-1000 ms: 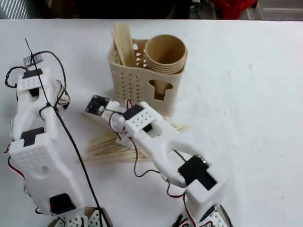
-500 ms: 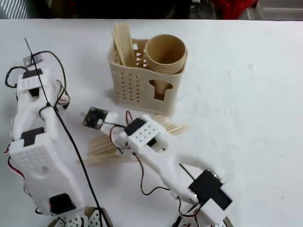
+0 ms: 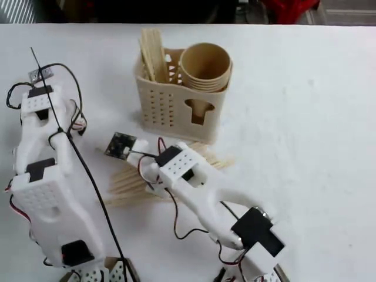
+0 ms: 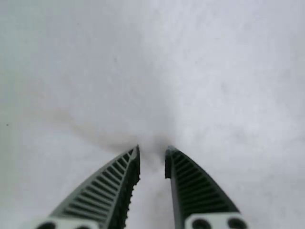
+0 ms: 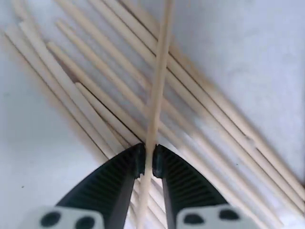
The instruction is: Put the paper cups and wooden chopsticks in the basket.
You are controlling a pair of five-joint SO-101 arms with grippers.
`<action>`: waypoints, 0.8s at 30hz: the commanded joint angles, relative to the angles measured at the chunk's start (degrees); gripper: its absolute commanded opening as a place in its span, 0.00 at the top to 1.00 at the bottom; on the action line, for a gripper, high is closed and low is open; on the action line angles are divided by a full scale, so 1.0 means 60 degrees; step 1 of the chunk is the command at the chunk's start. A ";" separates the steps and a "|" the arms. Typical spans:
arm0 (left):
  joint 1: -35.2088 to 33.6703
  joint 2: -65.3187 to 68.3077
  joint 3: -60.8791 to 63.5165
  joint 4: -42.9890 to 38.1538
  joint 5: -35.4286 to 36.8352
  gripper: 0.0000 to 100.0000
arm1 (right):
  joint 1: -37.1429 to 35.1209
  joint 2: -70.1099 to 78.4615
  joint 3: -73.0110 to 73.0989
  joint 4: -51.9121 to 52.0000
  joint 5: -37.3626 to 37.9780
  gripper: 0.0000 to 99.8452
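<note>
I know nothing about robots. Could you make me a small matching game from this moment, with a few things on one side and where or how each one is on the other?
Things:
1. paper cups
2. loose chopsticks
3. right tool
4. left tool

States:
A. over bare table, holding nothing
B. stacked inside the basket
C. shut on one chopstick
D. lying in a pile on the table

Pairs: 1-B, 2-D, 3-C, 4-A.
</note>
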 commanded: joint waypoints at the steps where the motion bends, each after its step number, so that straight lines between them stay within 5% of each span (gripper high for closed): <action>1: -0.0081 -0.0037 -0.0381 -0.0103 0.0073 0.89 | 0.0051 -0.1179 0.0000 0.0359 -0.0190 0.98; 12: -0.0066 -0.0037 -0.0381 -0.0132 0.0073 0.89 | 0.1136 -0.6630 -0.0059 -0.0051 -0.1480 0.98; 21: -0.0081 -0.0037 -0.0366 -0.0103 0.0073 0.89 | 0.1355 -0.7597 -0.0718 -0.6264 -0.1451 0.98; 24: -0.0081 -0.0037 -0.0366 -0.0088 0.0073 0.89 | 0.1531 -0.6718 -0.1817 -0.6747 -0.1465 0.98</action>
